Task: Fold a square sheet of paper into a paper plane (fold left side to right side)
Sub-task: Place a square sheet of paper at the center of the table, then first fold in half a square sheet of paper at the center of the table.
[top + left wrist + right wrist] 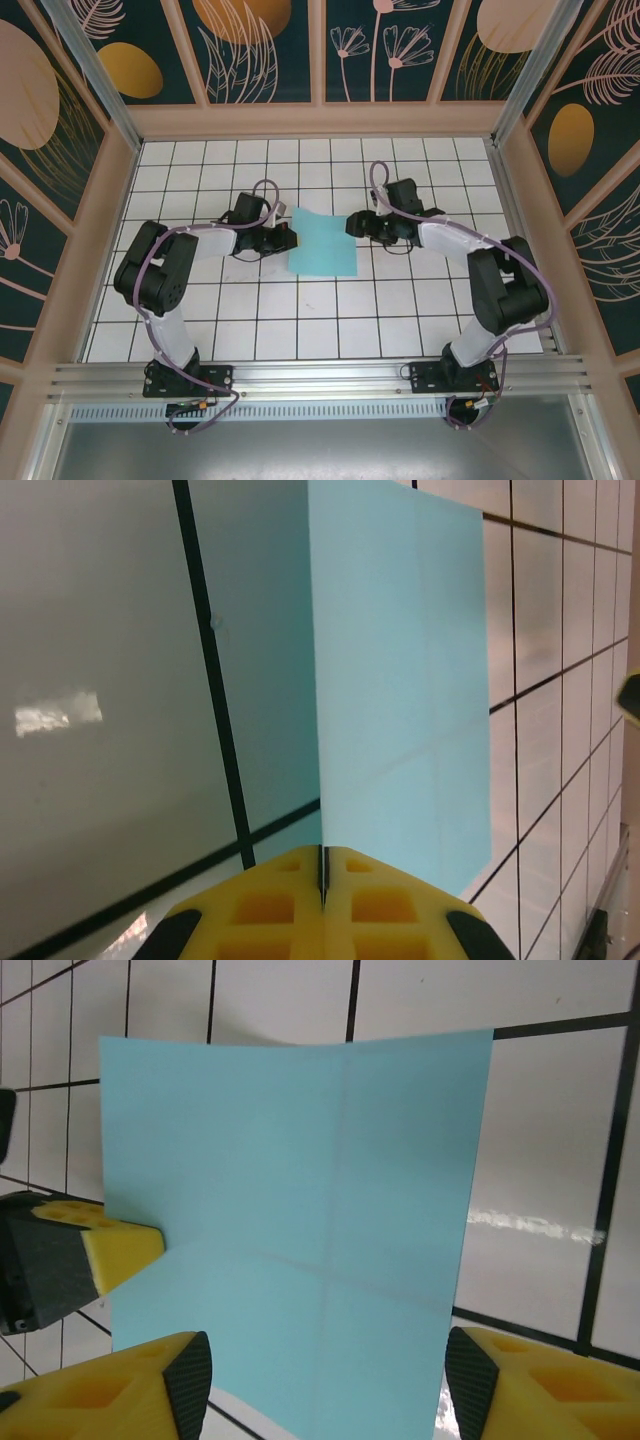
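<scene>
The square sheet of paper (pixel 325 243) is light turquoise with faint crossing creases and lies mid-table as a plain square, not a paper plane. My left gripper (pixel 291 239) is shut on its left edge. In the left wrist view the yellow fingers (pixel 380 900) pinch that edge, and the sheet (pixel 400 680) rises from them above the tiles. My right gripper (pixel 351 225) stands open at the sheet's right edge. In the right wrist view its jaws (pixel 328 1380) straddle the near part of the sheet (pixel 300 1190), apart from it. The left gripper's finger (pixel 122 1250) shows at the left side.
The white gridded table (pixel 300 310) is ringed by wooden frame walls (pixel 320 122) at the back and both sides. An aluminium rail (pixel 320 378) runs along the near edge, where both arm bases stand.
</scene>
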`<state>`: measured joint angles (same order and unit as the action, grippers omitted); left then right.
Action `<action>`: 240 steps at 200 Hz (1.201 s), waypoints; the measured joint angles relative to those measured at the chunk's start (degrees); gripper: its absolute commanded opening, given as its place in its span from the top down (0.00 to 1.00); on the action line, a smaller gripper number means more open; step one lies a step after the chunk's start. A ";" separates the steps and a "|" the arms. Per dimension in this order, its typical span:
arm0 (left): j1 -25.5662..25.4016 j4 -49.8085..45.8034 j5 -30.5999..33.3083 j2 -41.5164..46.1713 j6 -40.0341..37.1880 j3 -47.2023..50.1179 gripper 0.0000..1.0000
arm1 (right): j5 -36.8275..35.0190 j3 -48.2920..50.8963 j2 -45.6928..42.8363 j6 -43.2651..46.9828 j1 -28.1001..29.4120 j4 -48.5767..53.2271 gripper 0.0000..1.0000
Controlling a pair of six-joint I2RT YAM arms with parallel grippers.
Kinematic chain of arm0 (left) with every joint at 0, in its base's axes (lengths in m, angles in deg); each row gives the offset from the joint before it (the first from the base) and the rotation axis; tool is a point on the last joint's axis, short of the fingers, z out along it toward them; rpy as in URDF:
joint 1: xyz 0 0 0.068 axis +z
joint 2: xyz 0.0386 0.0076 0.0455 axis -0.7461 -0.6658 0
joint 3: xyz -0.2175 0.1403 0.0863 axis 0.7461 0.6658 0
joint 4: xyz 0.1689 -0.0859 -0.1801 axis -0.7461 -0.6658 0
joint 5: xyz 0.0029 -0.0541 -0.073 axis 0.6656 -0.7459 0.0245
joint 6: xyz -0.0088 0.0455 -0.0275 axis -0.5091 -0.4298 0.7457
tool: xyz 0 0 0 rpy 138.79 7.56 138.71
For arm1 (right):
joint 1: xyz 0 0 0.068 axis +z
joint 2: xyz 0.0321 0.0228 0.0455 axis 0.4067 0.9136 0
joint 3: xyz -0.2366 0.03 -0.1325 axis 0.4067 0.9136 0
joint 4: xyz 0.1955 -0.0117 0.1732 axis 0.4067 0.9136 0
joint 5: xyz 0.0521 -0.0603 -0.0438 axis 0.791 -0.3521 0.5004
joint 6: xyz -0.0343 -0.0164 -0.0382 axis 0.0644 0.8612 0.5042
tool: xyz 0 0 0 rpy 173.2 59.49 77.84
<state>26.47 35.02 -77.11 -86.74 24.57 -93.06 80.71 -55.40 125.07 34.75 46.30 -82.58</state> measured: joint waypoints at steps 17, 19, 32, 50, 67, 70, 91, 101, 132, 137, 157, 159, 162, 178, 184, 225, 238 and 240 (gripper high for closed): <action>0.04 -0.02 0.44 -0.11 -0.22 -0.50 1.00 | 0.83 -0.04 2.82 -1.42 0.02 -2.47 0.39; 0.04 -0.02 0.46 -0.11 -0.24 -0.52 1.00 | 0.92 -0.09 3.13 -1.68 0.02 -2.69 0.39; 0.04 -0.09 0.87 -0.11 -0.28 -0.59 1.00 | 1.31 -0.74 5.64 -2.32 0.04 -3.76 0.40; 0.04 -0.81 1.44 -0.11 -0.72 -0.63 1.00 | 1.75 -2.43 9.42 -2.91 0.15 -4.68 0.40; 0.04 -1.60 1.60 -0.11 -0.96 -0.70 1.00 | 1.90 -3.98 11.89 -3.26 0.39 -4.83 0.41; 0.04 -1.73 1.62 -0.11 -1.05 -0.70 1.00 | 1.99 -4.20 12.22 -3.30 0.44 -4.94 0.41; 0.04 -2.40 1.64 -0.11 -1.14 -0.90 1.00 | 2.16 -5.66 13.90 -3.52 0.72 -5.01 0.41; 0.04 -2.69 1.62 -0.11 -1.25 -1.03 0.96 | 2.19 -5.99 14.16 -3.52 0.70 -5.16 0.41; 0.04 -2.99 1.18 -0.11 -1.14 -1.33 0.71 | 1.97 -6.69 14.62 -3.48 0.83 -4.46 0.41; 0.04 -2.99 0.96 -0.11 -1.27 -1.33 0.68 | 1.92 -6.75 14.64 -3.45 0.83 -4.33 0.41; 0.04 -2.97 -0.55 -0.11 -0.52 -1.86 0.60 | 1.57 -6.88 14.64 -3.26 0.96 -4.02 0.41; 0.04 -2.95 -0.66 -0.11 -0.31 -1.95 0.58 | 1.57 -6.88 14.64 -3.26 0.96 -4.02 0.41; 0.04 -2.93 -0.96 -0.11 -0.22 -2.21 0.57 | 1.55 -6.88 14.64 -3.26 0.96 -4.00 0.41; 0.04 -1.64 -2.95 -0.11 0.96 -3.17 0.51 | 1.55 -6.88 14.64 -3.19 0.96 -4.00 0.42; 0.04 -0.98 -3.63 -0.11 1.40 -3.45 0.49 | 1.55 -6.86 14.64 -3.10 0.96 -4.00 0.41; -1.01 2.19 -6.91 -0.13 4.04 -5.53 0.43 | 1.29 -6.88 14.64 -3.10 1.05 -3.93 0.42; -1.95 2.93 -7.69 -0.46 4.55 -6.60 0.43 | 1.33 -6.88 14.64 -3.10 1.05 -3.98 0.41; -2.10 3.06 -7.78 -0.55 4.68 -6.80 0.43 | 1.33 -6.88 14.64 -3.13 1.05 -3.98 0.41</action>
<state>24.38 38.08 -84.89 -87.29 29.24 -99.85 82.05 -62.28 139.71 31.63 47.35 -86.56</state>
